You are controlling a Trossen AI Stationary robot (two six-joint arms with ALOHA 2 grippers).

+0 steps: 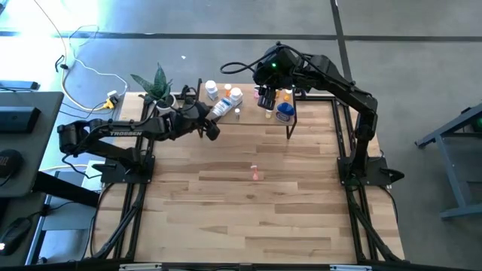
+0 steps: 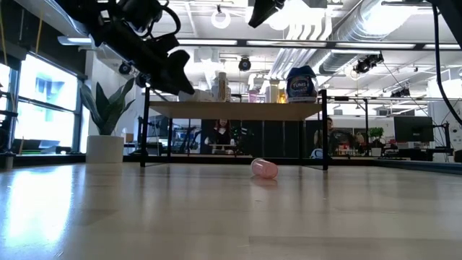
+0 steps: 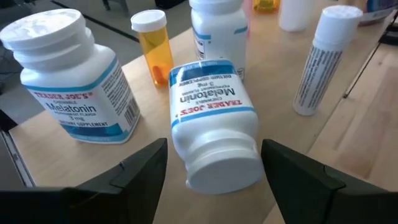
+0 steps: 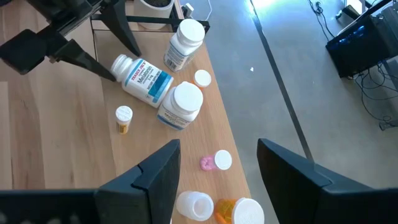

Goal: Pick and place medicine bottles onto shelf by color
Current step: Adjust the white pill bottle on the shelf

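Left claw (image 3: 214,180) gapes empty around a toppled bottle (image 3: 211,121) near the shelf (image 1: 252,120) edge; right claw (image 4: 217,180) hovers open above.

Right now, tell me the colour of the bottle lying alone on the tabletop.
Pink bottle; the low view shows it best.

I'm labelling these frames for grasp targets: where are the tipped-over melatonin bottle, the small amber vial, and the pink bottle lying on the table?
tipped-over melatonin bottle (image 3: 211,118): left wrist view, on its label.
small amber vial (image 3: 155,53): left wrist view, on its orange body.
pink bottle (image 2: 265,169): low view, on its side.
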